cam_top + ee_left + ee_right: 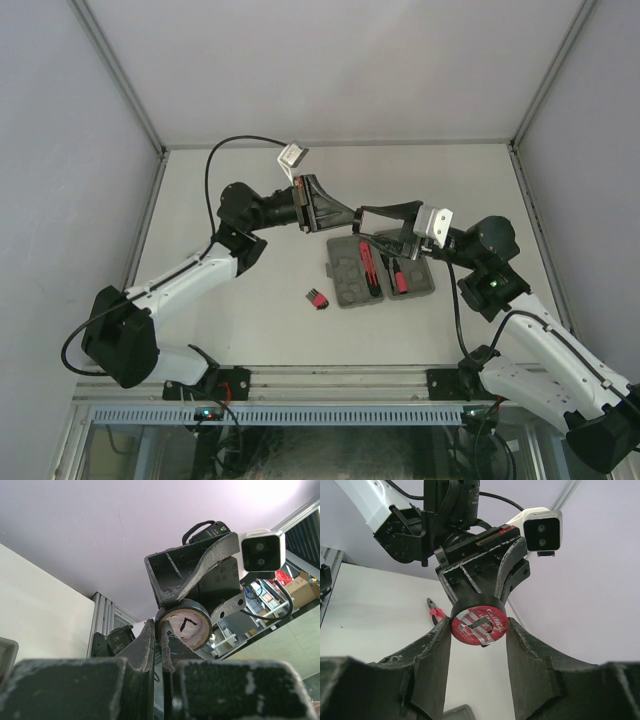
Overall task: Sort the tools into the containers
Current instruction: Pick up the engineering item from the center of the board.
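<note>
Two robot arms meet in mid-air over the far edge of an open grey case, both at one small black ring with a red-printed face. The left end effector is clamped shut on the ring's rim and holds it clear of the desk, above the case and just past its far rim. The right end effector faces it from the other side, jaws about half-wide, with a finger on each side of the ring. They stand very close to its edge, but whether they press on it cannot be told. Inside the case, red-handled tools lie in the moulded recesses of both halves (which tool is which is too small to read from above). A red-black hex key set lies alone on the desk just left of the case, apart from it. Red-handled pliers lie flat on the desk off the case's left side, below the left arm's wrist.
</note>
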Controlling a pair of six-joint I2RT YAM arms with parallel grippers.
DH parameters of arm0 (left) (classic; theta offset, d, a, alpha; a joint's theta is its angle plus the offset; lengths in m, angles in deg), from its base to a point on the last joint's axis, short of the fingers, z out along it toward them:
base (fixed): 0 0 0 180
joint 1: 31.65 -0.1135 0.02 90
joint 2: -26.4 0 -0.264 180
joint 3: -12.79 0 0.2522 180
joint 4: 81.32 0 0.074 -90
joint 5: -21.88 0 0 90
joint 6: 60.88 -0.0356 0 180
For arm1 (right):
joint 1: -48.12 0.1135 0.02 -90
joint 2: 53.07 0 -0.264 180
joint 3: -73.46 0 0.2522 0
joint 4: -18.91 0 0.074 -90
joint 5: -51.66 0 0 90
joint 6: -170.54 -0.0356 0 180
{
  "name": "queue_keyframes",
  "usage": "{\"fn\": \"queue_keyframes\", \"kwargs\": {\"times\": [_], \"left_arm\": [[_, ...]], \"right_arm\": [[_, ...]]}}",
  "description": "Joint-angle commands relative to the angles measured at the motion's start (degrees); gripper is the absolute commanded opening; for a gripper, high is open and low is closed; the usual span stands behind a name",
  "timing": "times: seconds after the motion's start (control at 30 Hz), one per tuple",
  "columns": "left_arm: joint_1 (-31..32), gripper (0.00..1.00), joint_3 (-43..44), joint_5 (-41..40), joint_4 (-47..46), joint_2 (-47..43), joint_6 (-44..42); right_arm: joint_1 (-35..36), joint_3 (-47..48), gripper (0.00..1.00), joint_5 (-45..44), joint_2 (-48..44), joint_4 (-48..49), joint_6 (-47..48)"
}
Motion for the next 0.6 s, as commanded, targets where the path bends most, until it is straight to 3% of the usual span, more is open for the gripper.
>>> {"fn": "queue_keyframes", "kwargs": {"times": [0.0, 0.17, 0.57], "left_arm": [[0.6, 0.06, 2.2, 0.1, -0.8, -0.9, -1.3], [0.6, 0.26, 2.0, -0.2, 0.3, -1.2, -2.1], [-2.5, 0.40, 1.2, -0.6, 3.7, -3.4, -4.9]], "right_arm": [[0.6, 2.3, 0.35, -0.1, -0.2, 1.8, -0.8], [0.6, 2.3, 0.33, -1.7, -0.8, 0.9, -0.4], [0.1, 2.3, 0.32, -5.8, -3.2, -4.3, 0.0]]}}
